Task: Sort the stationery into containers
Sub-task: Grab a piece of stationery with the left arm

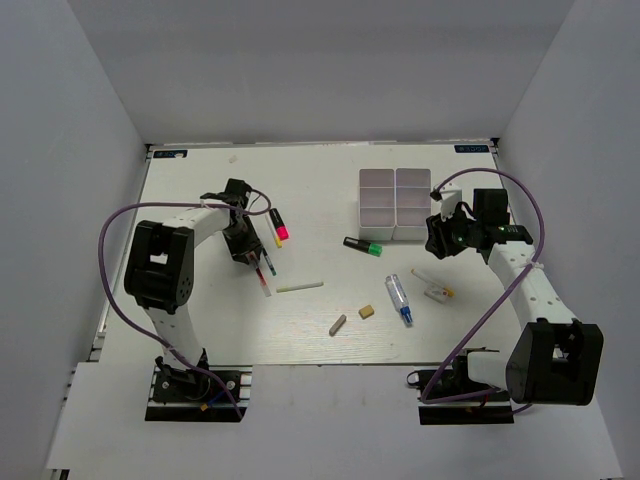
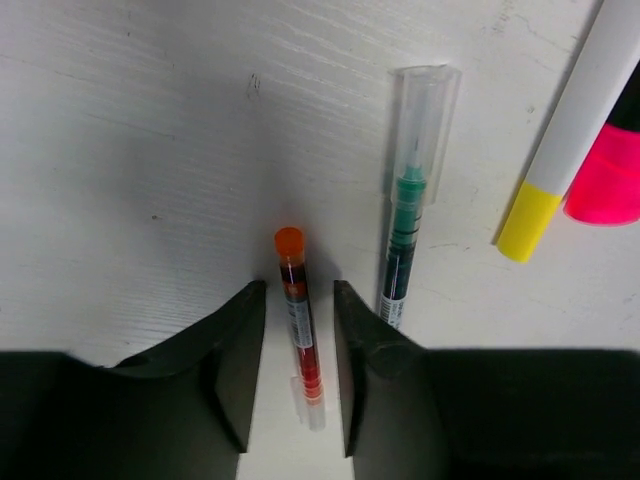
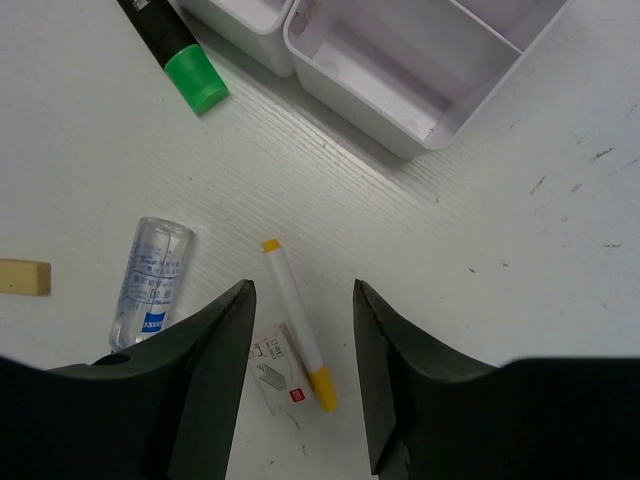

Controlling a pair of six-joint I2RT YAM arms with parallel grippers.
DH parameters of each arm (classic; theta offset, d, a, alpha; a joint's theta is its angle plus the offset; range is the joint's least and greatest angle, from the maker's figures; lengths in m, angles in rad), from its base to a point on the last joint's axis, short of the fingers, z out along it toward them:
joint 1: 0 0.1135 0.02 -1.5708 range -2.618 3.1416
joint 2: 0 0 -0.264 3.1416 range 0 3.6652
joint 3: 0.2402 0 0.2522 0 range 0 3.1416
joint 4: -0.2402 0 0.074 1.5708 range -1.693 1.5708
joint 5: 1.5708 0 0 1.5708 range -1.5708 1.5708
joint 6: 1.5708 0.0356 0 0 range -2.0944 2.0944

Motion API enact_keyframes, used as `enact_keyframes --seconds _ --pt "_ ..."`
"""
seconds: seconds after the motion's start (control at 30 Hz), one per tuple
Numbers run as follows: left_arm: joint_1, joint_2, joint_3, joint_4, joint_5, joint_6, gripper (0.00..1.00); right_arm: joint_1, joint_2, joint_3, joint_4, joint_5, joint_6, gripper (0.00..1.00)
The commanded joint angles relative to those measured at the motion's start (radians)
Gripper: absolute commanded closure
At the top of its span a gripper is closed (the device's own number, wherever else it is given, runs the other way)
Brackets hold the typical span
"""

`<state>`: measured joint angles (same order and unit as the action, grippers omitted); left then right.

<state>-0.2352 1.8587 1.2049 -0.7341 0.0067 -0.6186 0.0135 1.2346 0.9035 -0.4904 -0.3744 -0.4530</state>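
My left gripper [image 1: 244,246] is open and low over the table, its jaws on either side of a thin red pen [image 2: 298,318] without touching it. A green pen [image 2: 404,232] lies just right of it, then a white pen with a yellow end [image 2: 562,148] and a pink-ended marker [image 1: 280,225]. My right gripper [image 1: 441,238] is open and empty above a white pen with yellow ends [image 3: 294,312] and a small white staple box [image 3: 277,372]. The white six-compartment box [image 1: 394,203] stands just left of the right gripper.
A green-ended black marker [image 1: 362,245] lies just in front of the compartment box. A blue-tipped clear tube [image 1: 400,299], a tan eraser [image 1: 367,311], a grey eraser [image 1: 338,324] and a pale stick [image 1: 300,287] lie mid-table. White walls enclose the table.
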Motion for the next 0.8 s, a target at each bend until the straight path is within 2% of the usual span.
enact_keyframes --seconds 0.0,0.13,0.43,0.5,0.53,0.67,0.77 --pt "-0.018 0.042 -0.005 0.012 -0.036 -0.009 0.60 -0.001 -0.014 0.012 0.032 -0.026 0.016 0.49" --pt "-0.027 0.060 -0.005 -0.008 -0.063 0.002 0.71 -0.003 -0.017 0.009 0.030 -0.031 0.022 0.49" --pt "-0.036 0.069 -0.036 -0.053 -0.126 0.057 0.75 -0.001 -0.018 0.009 0.033 -0.040 0.031 0.49" --pt "-0.036 0.069 -0.045 -0.053 -0.126 0.066 0.70 0.000 -0.020 0.008 0.032 -0.043 0.033 0.49" --pt "-0.045 0.079 -0.045 -0.053 -0.126 0.066 0.58 -0.003 -0.021 0.011 0.032 -0.044 0.033 0.49" --pt "-0.046 0.079 -0.054 -0.044 -0.117 0.066 0.53 0.000 -0.021 0.009 0.032 -0.043 0.030 0.47" --pt "-0.046 0.088 -0.054 -0.044 -0.117 0.066 0.53 0.000 -0.023 0.008 0.032 -0.043 0.031 0.47"
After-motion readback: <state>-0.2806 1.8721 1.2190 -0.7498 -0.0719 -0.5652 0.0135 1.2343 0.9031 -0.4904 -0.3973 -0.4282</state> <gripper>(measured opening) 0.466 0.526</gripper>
